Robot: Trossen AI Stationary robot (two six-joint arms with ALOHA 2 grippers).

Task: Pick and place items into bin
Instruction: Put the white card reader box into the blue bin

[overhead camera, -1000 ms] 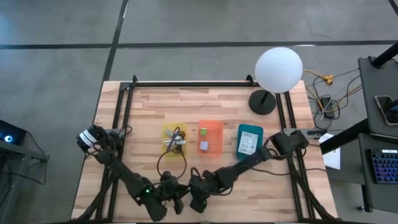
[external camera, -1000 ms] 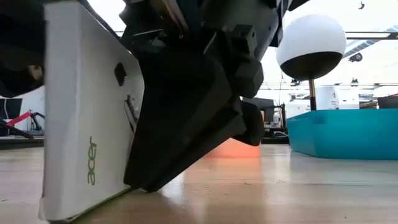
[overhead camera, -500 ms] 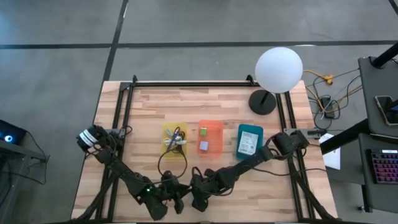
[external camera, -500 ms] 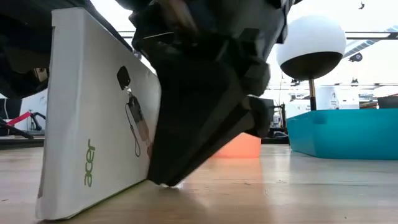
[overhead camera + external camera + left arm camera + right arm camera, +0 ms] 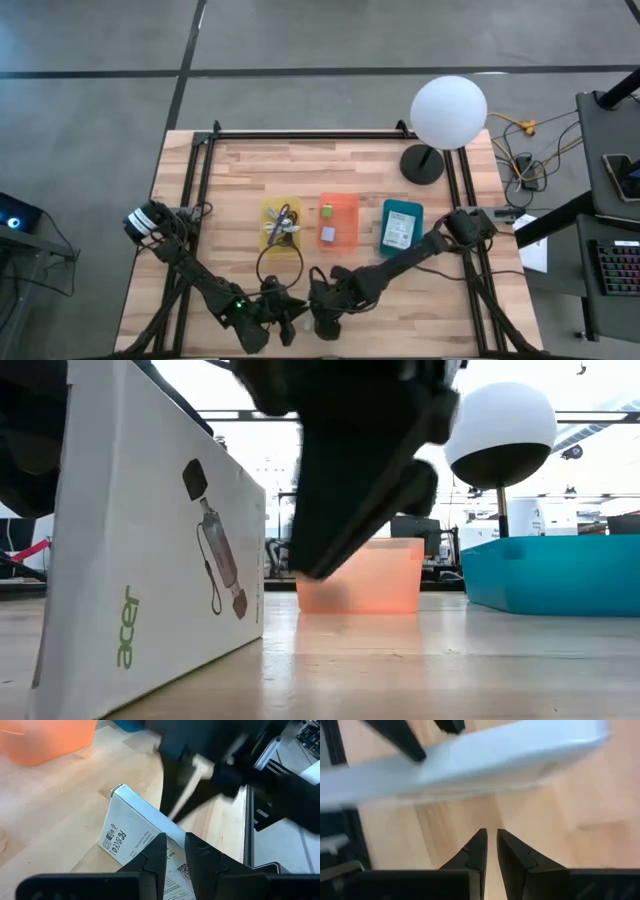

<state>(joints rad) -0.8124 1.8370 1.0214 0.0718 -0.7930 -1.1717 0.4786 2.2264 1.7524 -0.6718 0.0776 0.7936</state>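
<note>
A white box with a green logo and a printed picture [image 5: 150,560] stands on its long narrow side near the table's near edge, tilted. It also shows in the left wrist view [image 5: 135,827] and, blurred, in the right wrist view [image 5: 470,755]. My left gripper [image 5: 175,852] is shut on it, low at the near edge in the high view [image 5: 288,322]. My right gripper [image 5: 489,845] hovers beside the box [image 5: 322,320], fingers nearly together and holding nothing; its tip [image 5: 310,565] is off the table. My left gripper has the white box at the edge of its labelled broad face [image 5: 170,862], both fingers [image 5: 157,852] closed across that edge. The fingers themselves hide the exact place of contact. The box rests on the table by its lower edge [image 5: 150,670] and leans.
Three small bins sit mid-table: yellow [image 5: 266,212] with a black cable looping out onto the wood [image 5: 262,268], orange [image 5: 350,205] with a green cube and a white piece, teal [image 5: 416,210] with a white card. A white globe lamp [image 5: 448,112] stands far right.
My right gripper has risen off the table and drawn away from the box's printed face, which it stood against a second ago. The box's picture side now shows uncovered, and the box has shifted slightly while staying on its edge.
</note>
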